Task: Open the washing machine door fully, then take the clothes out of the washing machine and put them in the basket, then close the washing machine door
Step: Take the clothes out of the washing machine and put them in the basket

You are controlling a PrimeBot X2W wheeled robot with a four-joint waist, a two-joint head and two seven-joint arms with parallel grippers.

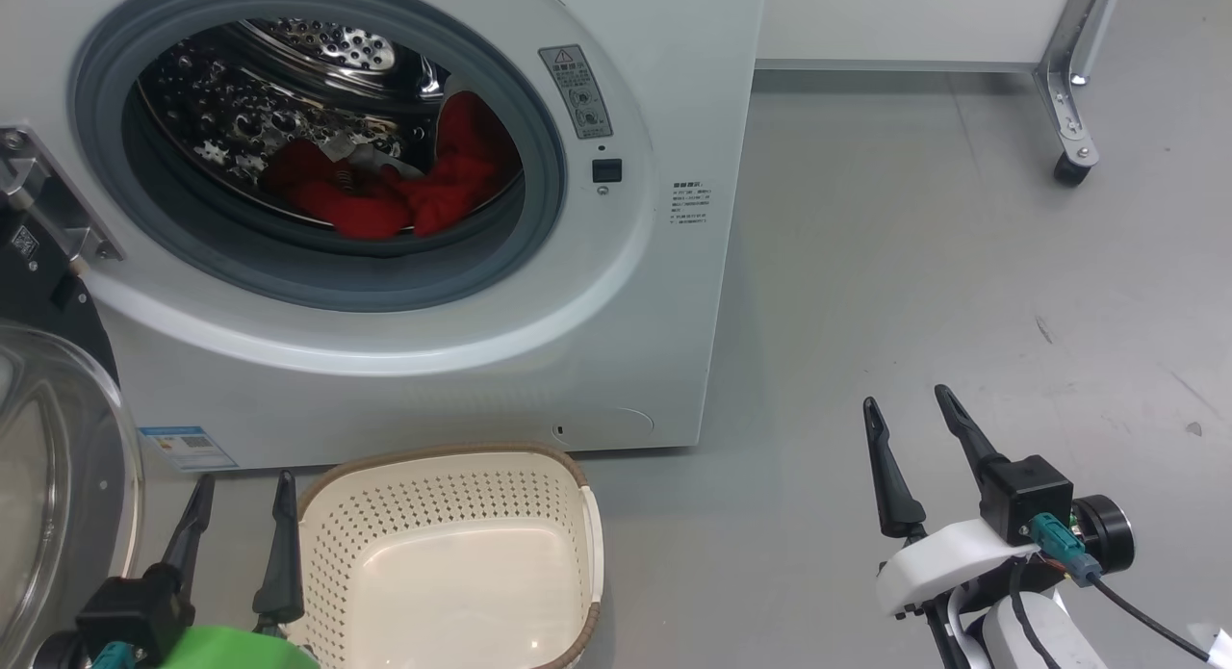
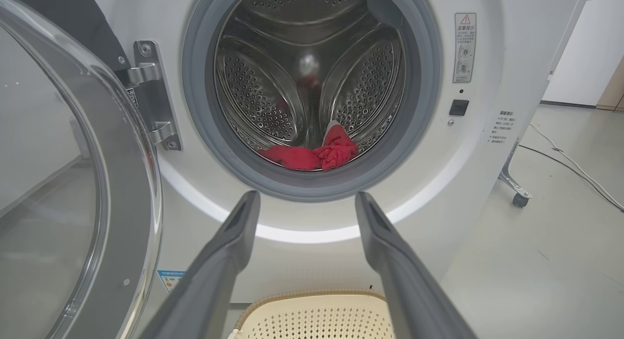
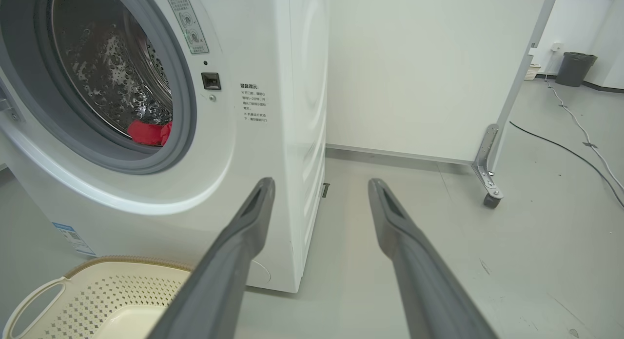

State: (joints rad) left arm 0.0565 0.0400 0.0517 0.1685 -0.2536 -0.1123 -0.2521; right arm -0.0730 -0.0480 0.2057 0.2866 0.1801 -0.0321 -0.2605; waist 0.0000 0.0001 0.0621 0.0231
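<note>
At far left, the round washing machine door [image 1: 58, 457], glossy black rim around bulging clear glass, stands swung open. Beside it, near left, my left jaws stand spread wide, holding nothing, just left of the small cream perforated plastic basket [image 1: 443, 501] on the grey floor [image 1: 914, 265]. Behind the basket, the big white front-loading washing machine [image 1: 616, 294] shows bright red fabric clothes [image 1: 414, 192] heaped low in its perforated steel drum [image 1: 250, 120]. Near right, my right jaws gape wide above the floor, holding nothing.
</note>
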